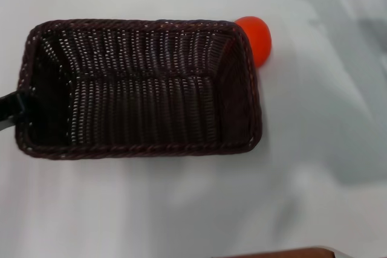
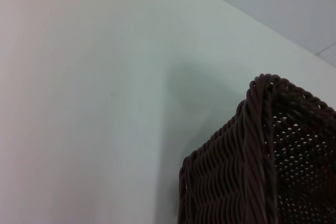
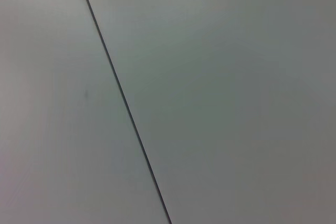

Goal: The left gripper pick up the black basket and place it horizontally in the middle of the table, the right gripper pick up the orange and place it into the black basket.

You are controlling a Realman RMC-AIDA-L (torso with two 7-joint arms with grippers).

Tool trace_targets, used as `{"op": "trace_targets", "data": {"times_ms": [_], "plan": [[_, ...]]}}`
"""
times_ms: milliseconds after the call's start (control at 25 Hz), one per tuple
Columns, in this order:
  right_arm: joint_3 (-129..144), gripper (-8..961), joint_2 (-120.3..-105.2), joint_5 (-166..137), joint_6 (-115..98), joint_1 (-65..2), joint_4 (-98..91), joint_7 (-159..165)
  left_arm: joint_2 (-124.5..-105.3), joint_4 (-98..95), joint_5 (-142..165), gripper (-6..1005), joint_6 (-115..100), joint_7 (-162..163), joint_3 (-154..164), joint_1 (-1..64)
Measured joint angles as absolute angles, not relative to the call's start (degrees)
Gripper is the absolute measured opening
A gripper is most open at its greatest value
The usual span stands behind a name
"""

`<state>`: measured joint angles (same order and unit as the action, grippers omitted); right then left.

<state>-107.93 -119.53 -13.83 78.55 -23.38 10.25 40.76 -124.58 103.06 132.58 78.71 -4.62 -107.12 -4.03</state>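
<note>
While the basket [image 1: 142,89] lies lengthwise mid-table [image 1: 181,209], the left gripper [image 1: 11,110] is at its left rim, grip unclear; the orange [image 1: 255,39] waits outside, right gripper unseen.

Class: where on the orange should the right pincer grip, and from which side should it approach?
Grip the orange across its round body, coming from above or its right. The basket wall hides its left part, so a finger would hardly fit there; the table to its right shows nothing in the way.

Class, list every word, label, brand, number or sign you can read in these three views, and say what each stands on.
None: no readable text appears on the black basket, the orange, the table or the left gripper.
</note>
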Motion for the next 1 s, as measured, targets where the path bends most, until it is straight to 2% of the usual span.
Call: {"op": "trace_targets", "data": {"times_ms": [600,800,1000], "plan": [[-107.6,945,-119.56,-14.1,78.0,-22.6,10.0,40.8,-124.10,97.3,128.1,156,72.9,-9.2,-106.8,-4.2],[-107.5,945,-119.66,-14.1,78.0,-21.9,10.0,40.8,-124.13,96.4,127.8,245,72.7,-9.5,-108.6,-4.1],[-106.1,945,-119.71,-14.2,78.0,-21.2,9.9,40.9,-124.04,97.6,127.8,446,74.8,-10.3,-111.8,-3.9]]}}
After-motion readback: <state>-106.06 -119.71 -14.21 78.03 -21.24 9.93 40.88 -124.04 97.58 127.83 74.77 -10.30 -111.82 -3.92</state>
